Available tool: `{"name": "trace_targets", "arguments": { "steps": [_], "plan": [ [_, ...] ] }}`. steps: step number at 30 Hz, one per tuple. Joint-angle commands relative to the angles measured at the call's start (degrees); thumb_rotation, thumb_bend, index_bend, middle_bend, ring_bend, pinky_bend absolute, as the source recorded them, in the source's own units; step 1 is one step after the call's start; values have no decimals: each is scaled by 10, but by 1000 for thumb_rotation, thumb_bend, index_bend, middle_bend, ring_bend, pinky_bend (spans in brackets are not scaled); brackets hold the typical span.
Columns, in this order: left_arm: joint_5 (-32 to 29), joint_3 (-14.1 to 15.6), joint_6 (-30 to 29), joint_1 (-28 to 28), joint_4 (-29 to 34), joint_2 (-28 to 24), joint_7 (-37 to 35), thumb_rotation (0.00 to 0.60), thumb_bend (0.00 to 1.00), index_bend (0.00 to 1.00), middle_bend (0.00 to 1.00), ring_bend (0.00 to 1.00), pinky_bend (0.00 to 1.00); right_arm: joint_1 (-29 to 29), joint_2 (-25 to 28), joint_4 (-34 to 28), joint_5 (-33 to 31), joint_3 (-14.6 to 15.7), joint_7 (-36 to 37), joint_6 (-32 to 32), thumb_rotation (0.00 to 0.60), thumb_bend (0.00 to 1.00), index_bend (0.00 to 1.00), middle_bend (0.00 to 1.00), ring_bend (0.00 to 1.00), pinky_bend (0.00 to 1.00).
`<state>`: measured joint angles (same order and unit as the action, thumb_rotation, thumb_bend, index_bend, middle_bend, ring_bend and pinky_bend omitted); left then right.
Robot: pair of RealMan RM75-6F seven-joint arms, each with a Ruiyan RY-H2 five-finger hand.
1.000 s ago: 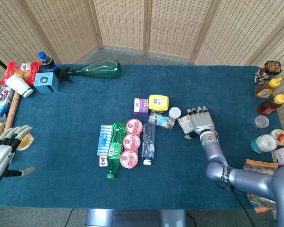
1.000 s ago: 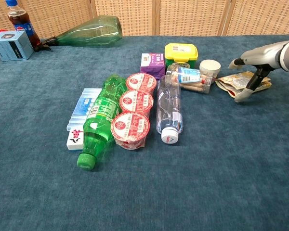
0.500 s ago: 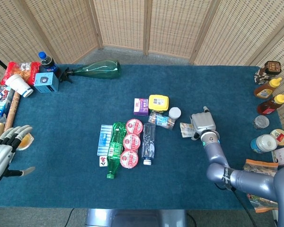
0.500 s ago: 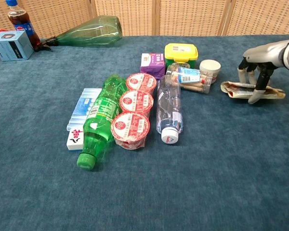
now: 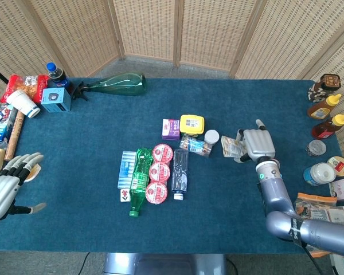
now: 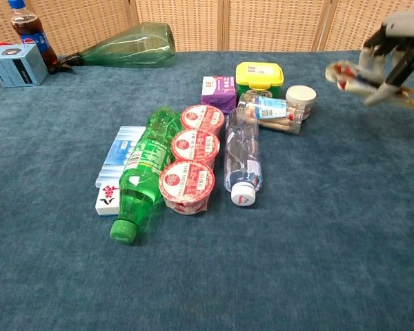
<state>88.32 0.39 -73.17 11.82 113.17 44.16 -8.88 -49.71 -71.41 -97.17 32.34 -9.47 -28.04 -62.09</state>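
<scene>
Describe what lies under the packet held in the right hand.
Only bare blue table cloth shows beneath the packet, which the right hand holds clear of it. Nothing is covered there.

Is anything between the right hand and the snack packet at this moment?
Nothing visible is. The right hand already holds the snack packet in its fingers, lifted clear of the blue tablecloth, to the right of the white-lidded jar.

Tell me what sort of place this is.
Probably a robot test setup, not a home: a table covered in dark blue cloth, woven wicker folding screens behind it, and groceries in rows, such as a green plastic bottle. The right robot hand holds a flat snack packet.
</scene>
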Motion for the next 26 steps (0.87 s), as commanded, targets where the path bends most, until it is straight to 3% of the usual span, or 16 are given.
{"name": "trace_targets", "arguments": {
  "steps": [1,10,18,26],
  "plan": [
    [0,0,0,0,0,1,1,600,0,0,0,0,0,35,27,-43,58,-35,68,-33,600,0,717,1000,647,27],
    [2,1,-2,0,1,1,1,600,0,0,0,0,0,82,30,-81,145,-82,189,-74,600,0,714,1000,650,27],
    [4,2,-3,-1,1,1,1,600,0,0,0,0,0,105,31,-95,169,-102,231,-84,600,0,714,1000,658,26],
    [3,2,-1,0,3,1,4,600,0,0,0,0,0,112,32,-93,173,-107,227,-81,600,0,714,1000,659,27]
  ]
}}
